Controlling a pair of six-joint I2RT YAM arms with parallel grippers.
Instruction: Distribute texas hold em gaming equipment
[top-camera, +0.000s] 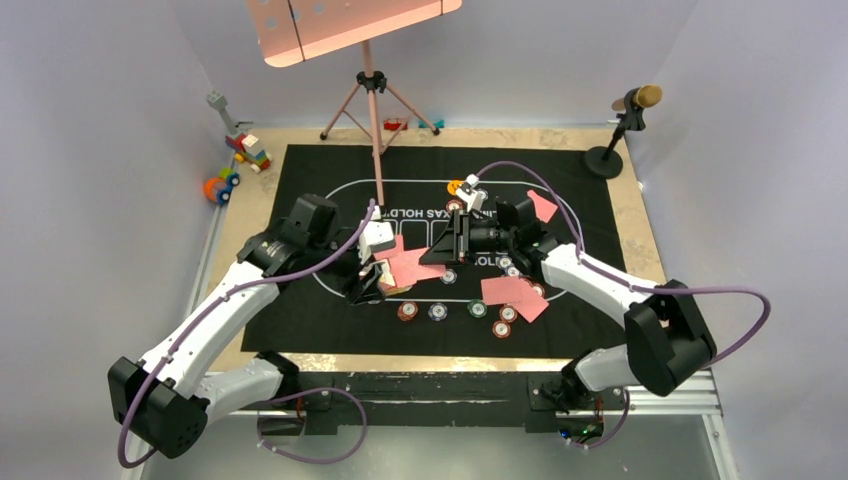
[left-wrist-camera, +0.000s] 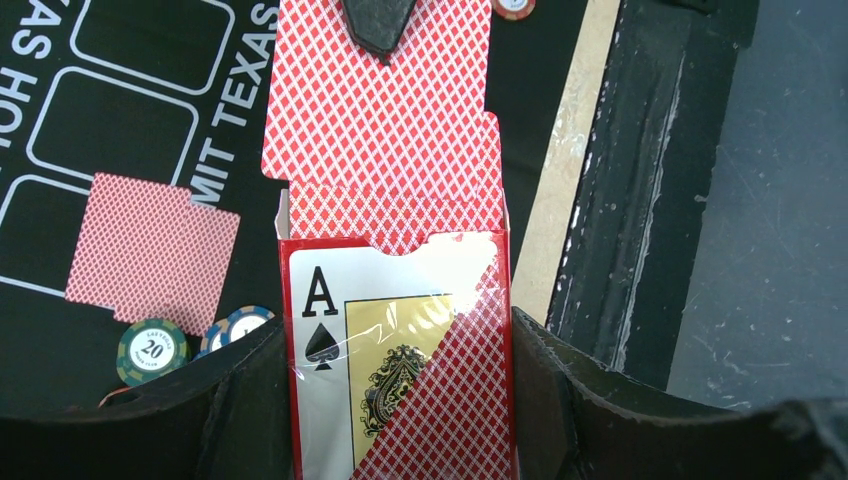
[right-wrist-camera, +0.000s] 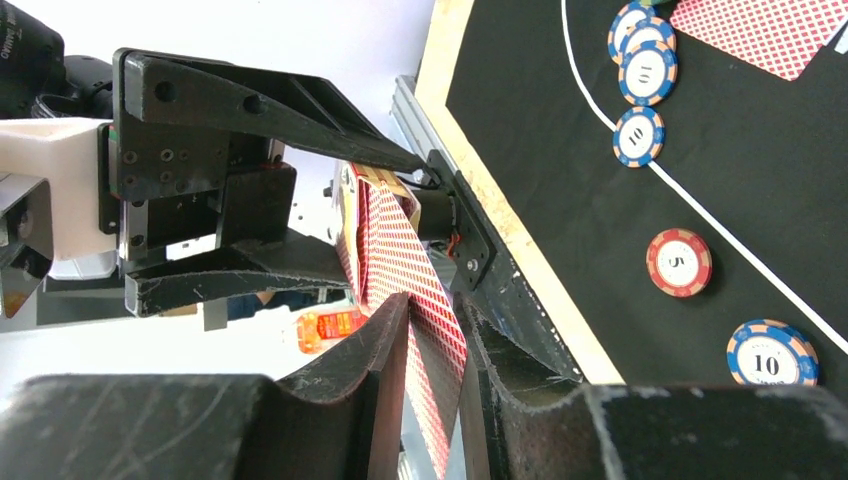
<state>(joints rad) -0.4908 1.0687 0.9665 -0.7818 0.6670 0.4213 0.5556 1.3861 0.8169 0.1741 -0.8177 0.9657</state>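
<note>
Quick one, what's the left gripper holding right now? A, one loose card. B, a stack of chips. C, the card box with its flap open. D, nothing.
C: the left gripper clamps the card box, ace of spades showing, its flap folded open.

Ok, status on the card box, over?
Left gripper shut on card box. Right gripper pinching cards coming out of the box. Chips and loose cards on mat, nothing blocking.

Card box (left-wrist-camera: 400, 360) bottom beyond the frame edge; chip (left-wrist-camera: 513, 6) half cut off at top.
</note>
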